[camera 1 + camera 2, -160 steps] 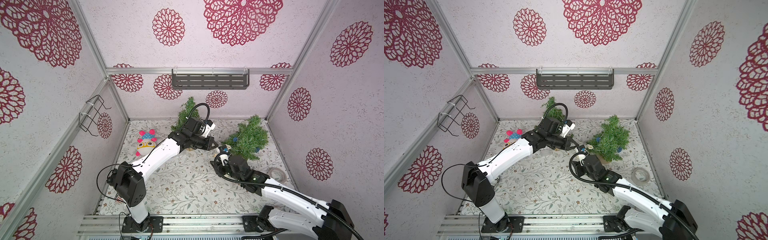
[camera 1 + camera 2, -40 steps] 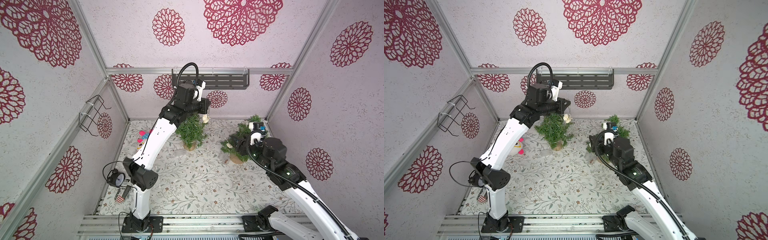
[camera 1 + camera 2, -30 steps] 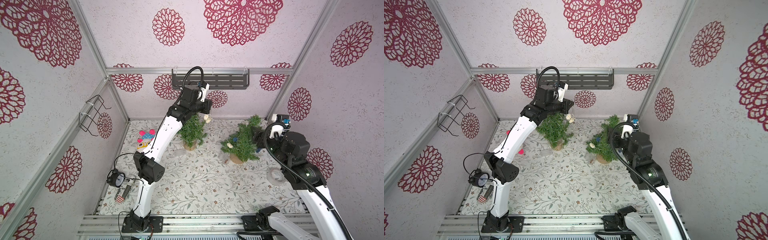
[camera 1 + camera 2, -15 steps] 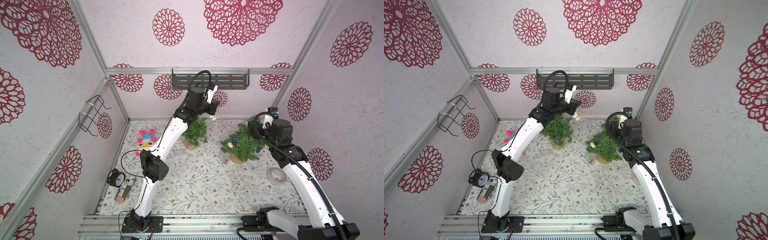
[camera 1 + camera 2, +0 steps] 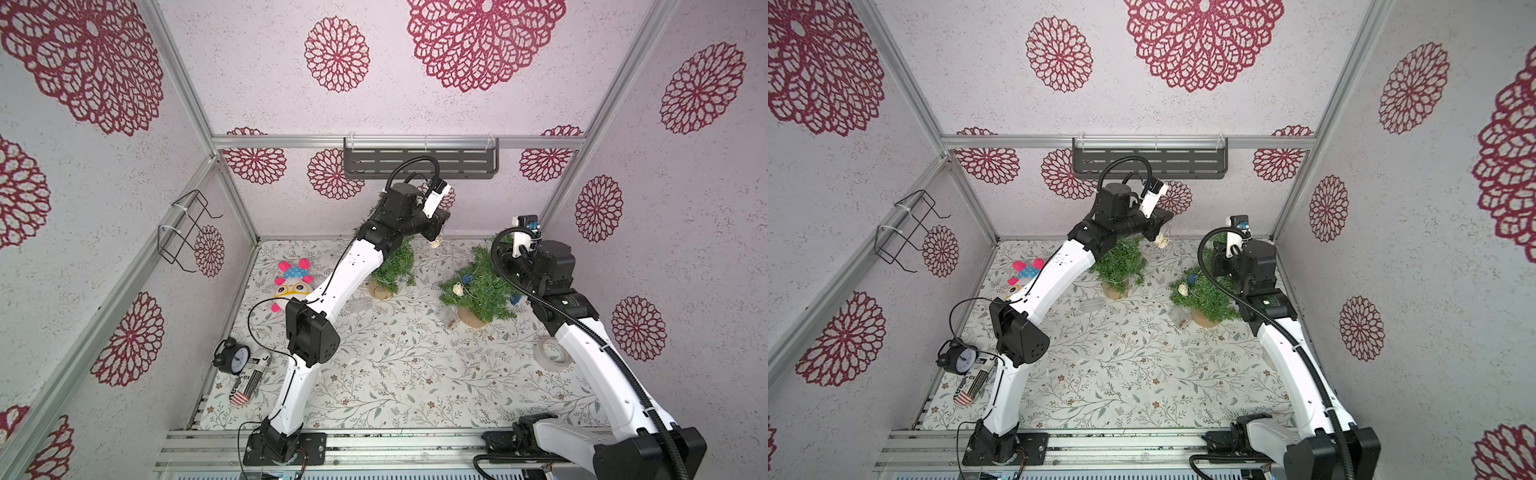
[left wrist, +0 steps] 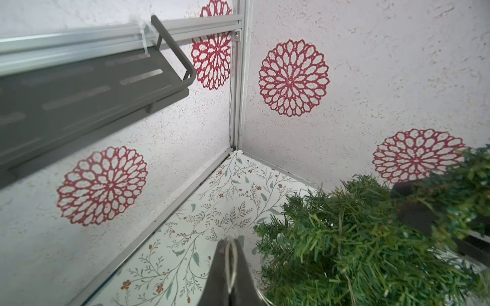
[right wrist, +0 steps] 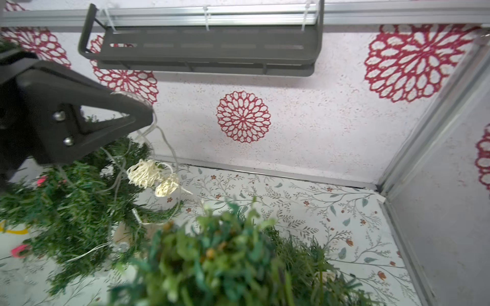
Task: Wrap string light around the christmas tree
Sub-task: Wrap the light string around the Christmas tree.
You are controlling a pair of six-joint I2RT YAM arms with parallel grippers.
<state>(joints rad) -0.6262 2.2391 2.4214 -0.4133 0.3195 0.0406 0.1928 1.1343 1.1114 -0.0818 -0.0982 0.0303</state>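
Note:
My left gripper (image 6: 229, 240) is shut on the thin wire of the string light (image 7: 144, 173). It hovers near the back wall, above and right of the left christmas tree (image 5: 392, 266). Two cream woven balls hang below its fingertips, and the wire loops down into that tree's branches. My right gripper (image 5: 503, 258) is at the top of the right christmas tree (image 5: 482, 293). That tree carries a cream ball (image 5: 457, 287) and blue balls. In the right wrist view blurred foliage (image 7: 212, 254) covers the jaws.
A grey shelf (image 5: 419, 162) hangs on the back wall just above my left wrist. Small clear boxes (image 5: 359, 305) lie by the tree bases. A plush toy (image 5: 293, 286), alarm clock (image 5: 232, 359), can (image 5: 247, 382) and tape roll (image 5: 552, 351) sit along the sides.
My left gripper has carried the string up and back toward the back wall. My right arm has moved up and to the right, onto the top of the right tree.

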